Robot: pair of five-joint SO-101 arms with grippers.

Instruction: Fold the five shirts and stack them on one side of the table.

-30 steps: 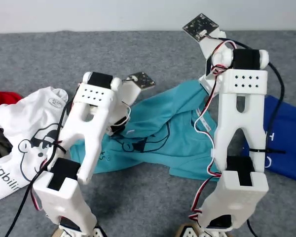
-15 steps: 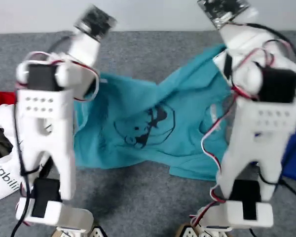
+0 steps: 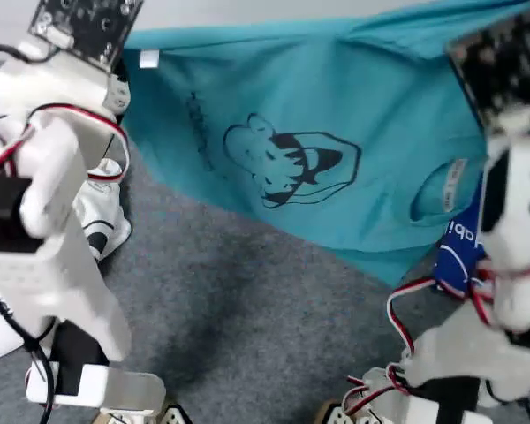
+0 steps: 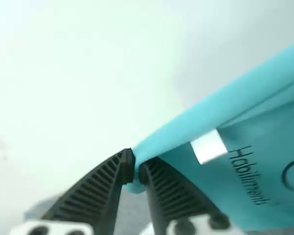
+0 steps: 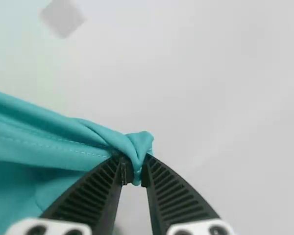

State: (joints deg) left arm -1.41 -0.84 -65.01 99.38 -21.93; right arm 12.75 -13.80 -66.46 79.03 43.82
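A teal shirt (image 3: 336,115) with a dark cartoon print hangs spread out in the air between the two raised arms, its lower edge trailing toward the grey table. My left gripper (image 4: 135,172) is shut on one corner of the teal shirt (image 4: 225,137), near a small white label (image 4: 208,146). My right gripper (image 5: 132,172) is shut on a bunched corner of the same teal shirt (image 5: 54,142). In the high view the left arm (image 3: 44,203) stands at the left and the right arm (image 3: 512,203) at the right.
A white shirt (image 3: 102,212) lies partly behind the left arm. A blue shirt (image 3: 455,252) lies by the right arm, under the teal one's hem. Grey carpet-like table surface (image 3: 238,327) lies open in the front middle.
Both arms have swung upward and apart, lifting the teal shirt off the table and stretching it wide; it was lying crumpled on the table a second ago.
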